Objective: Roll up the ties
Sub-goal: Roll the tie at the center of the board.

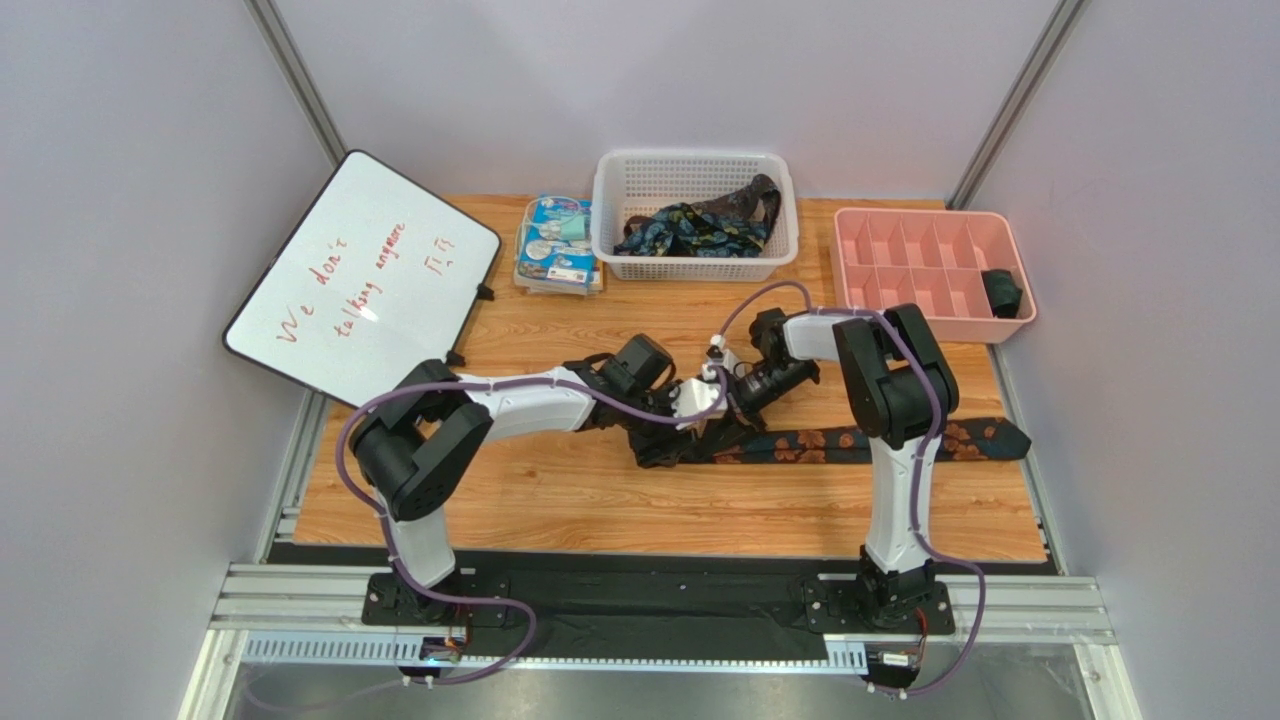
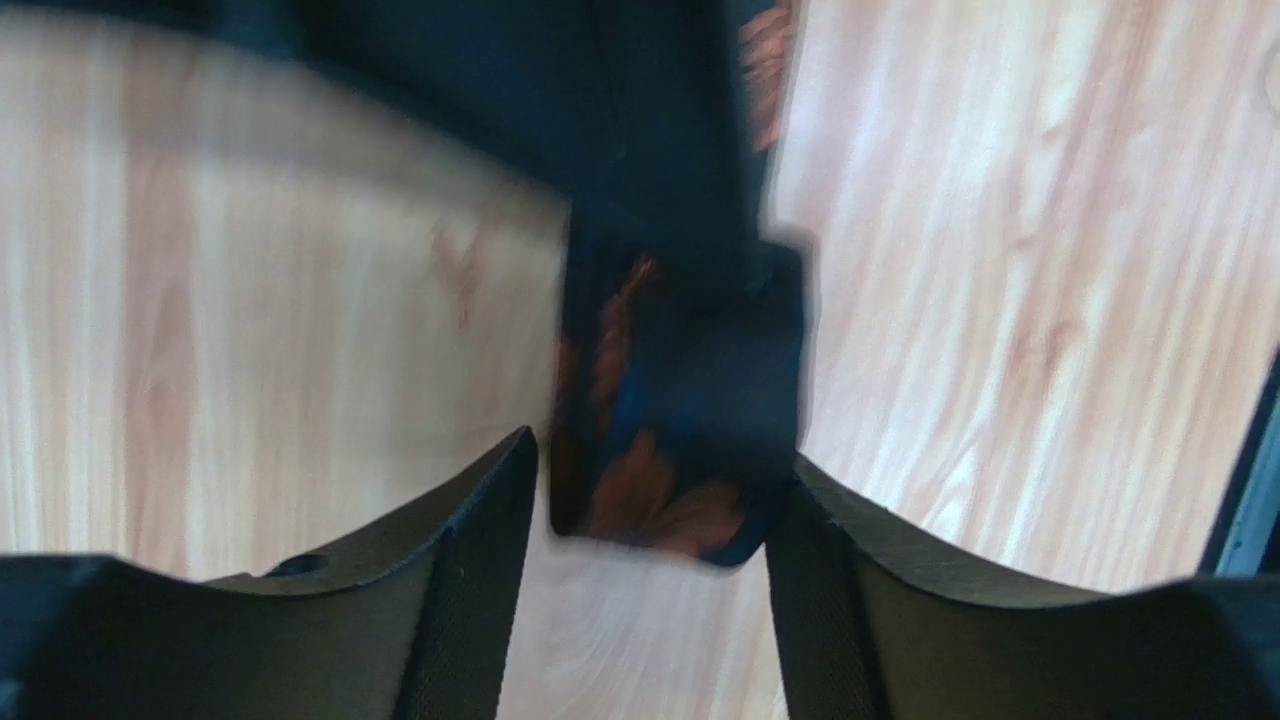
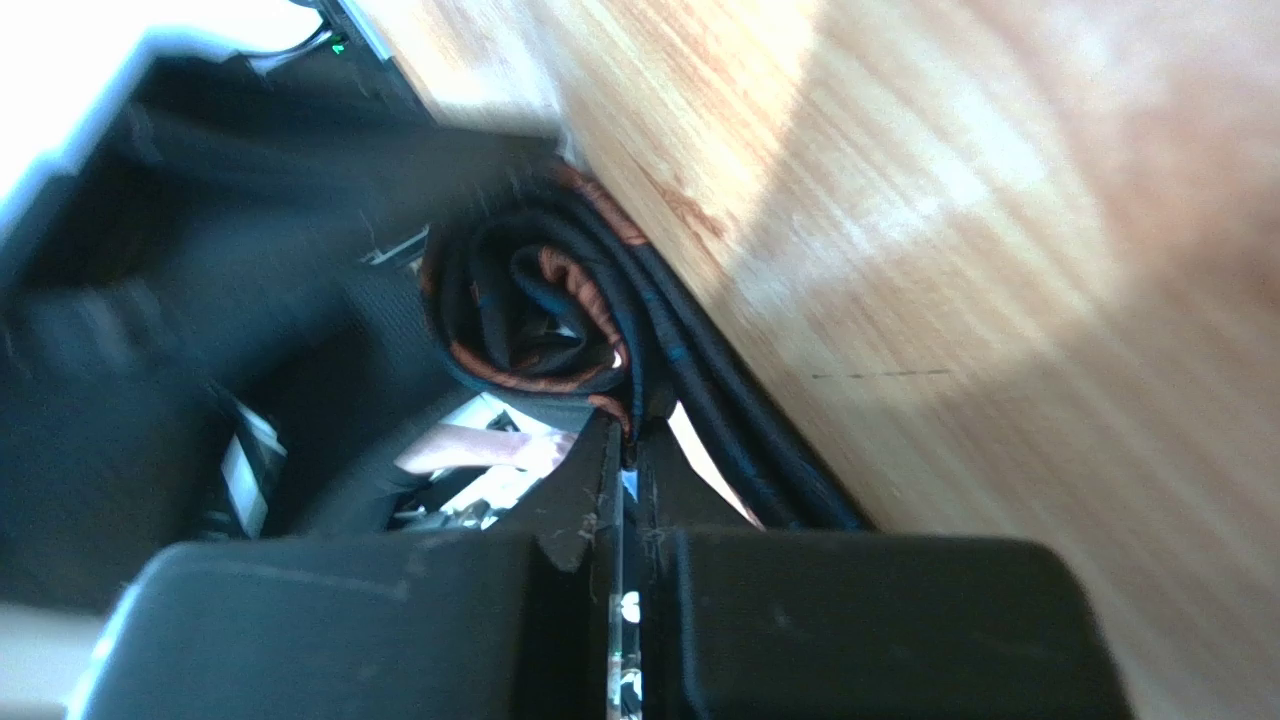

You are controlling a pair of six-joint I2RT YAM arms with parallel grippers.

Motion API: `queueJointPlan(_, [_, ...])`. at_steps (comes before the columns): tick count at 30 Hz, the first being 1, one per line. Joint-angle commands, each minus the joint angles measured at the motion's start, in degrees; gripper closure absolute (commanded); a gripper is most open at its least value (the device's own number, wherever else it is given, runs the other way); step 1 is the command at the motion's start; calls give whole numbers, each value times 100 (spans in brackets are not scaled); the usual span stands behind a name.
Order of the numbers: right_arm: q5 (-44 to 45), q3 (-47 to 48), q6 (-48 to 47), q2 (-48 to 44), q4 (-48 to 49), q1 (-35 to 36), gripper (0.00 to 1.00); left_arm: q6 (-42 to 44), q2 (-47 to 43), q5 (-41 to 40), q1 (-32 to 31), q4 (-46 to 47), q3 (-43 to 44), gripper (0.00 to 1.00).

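Mid-roll: one tie (image 1: 842, 443) lies flat along the counter (image 1: 601, 495), its left end wound into a loose coil (image 3: 526, 323) where both arms meet. Right end effector (image 3: 628, 450) is pressed together, pinching the outer layers at the coil's edge; left end effector (image 2: 654, 458) stands spread with the folded end between its fingers, and I cannot tell whether it truly grips. Judgement: keep the tail taut and straight and turn the core evenly with edges aligned, or the coil will cone and slacken.
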Motion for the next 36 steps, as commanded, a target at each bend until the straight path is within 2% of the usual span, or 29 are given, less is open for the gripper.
queueJointPlan(1, [646, -64, -217, 295, -185, -204, 100, -718, -440, 758, 638, 982, -559, 35])
queueJointPlan(6, [1025, -2, -217, 462, -247, -292, 100, -850, -845, 1348, 753, 2838, -1482, 28])
queueJointPlan(12, [1130, 182, -217, 691, -326, -284, 100, -746, -371, 1603, 709, 3859, -1492, 26])
queueJointPlan(14, [1104, 261, -226, 787, -405, -284, 100, -588, -178, 1578, 604, 3992, -1430, 24])
queueJointPlan(18, [1016, 341, -374, 831, -502, -284, 100, -376, 34, 1507, 481, 4151, -1351, 27])
queueJointPlan(19, [955, 341, -393, 831, -519, -284, 100, -263, 69, 1438, 454, 4125, -1342, 28])
queueJointPlan(22, [719, 385, -454, 744, -563, -292, 100, 80, 87, 1270, 331, 3765, -1307, 42])
queueJointPlan(23, [639, 385, -472, 691, -563, -284, 100, 168, 43, 1148, 244, 3625, -1281, 54])
queueJointPlan(24, [560, 411, -498, 621, -572, -284, 100, 221, 17, 1008, 217, 3197, -1237, 59])
queueJointPlan(26, [357, 420, -551, 349, -590, -345, 86, 205, -36, 796, 173, 2721, -1018, 71])
queueJointPlan(27, [339, 437, -551, 139, -581, -398, 78, 161, -45, 621, 147, 2179, -921, 74])
queueJointPlan(28, [287, 446, -543, 41, -581, -485, 74, 108, -45, 515, 129, 1921, -729, 78])
queueJointPlan(30, [252, 481, -525, -204, -581, -600, 66, -6, -63, 269, 103, 1263, -587, 78])
queueJointPlan(36, [269, 596, -560, -381, -625, -811, 58, -41, -10, -241, -125, 153, -174, 79])
